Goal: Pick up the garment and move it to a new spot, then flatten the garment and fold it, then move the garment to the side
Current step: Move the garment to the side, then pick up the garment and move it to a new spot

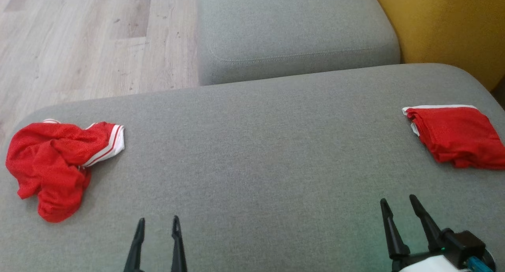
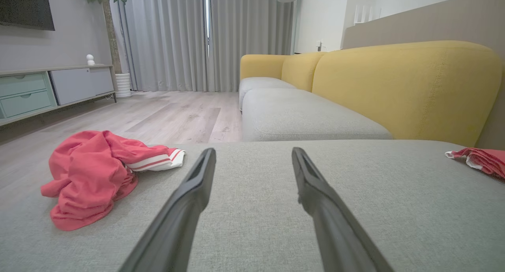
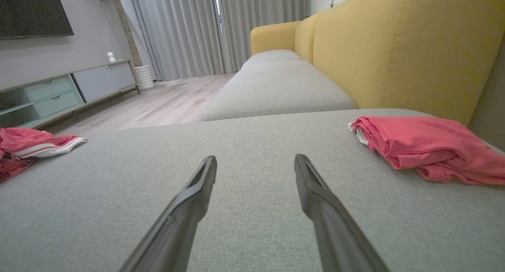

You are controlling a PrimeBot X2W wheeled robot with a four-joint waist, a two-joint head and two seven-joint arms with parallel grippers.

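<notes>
The crumpled red garment [image 1: 51,165] lies at the left end of the big grey seat cushion [image 1: 252,153], close to its rounded edge. It is bunched into a loose heap. A white band with red stripes [image 1: 108,143] sticks out on its right side, toward the middle of the cushion. At the opposite end, far to the right, lies a folded red garment [image 1: 457,136]. It is a flat, compact packet with a thin white border along its top and left edge. The two pieces are well apart, with bare grey fabric between them.

The left gripper [image 1: 158,224] is at the lower edge of the head view, to the right of the crumpled heap and not touching it. Its two dark fingers are spread apart and hold nothing. In the left wrist view they are low over the cushion, and the heap is ahead on the left. The right gripper [image 1: 398,203] is at the lower right, near the folded packet but apart from it. Its fingers are also spread, with nothing between them.

Behind the big cushion is a second grey cushion [image 1: 292,27], and on its right a yellow backrest [image 1: 442,23]. The floor [image 1: 79,39] is pale wood. The left wrist view shows also grey curtains [image 2: 169,39], a low cabinet with green drawers [image 2: 39,90] and a plant in a white pot [image 2: 122,84].
</notes>
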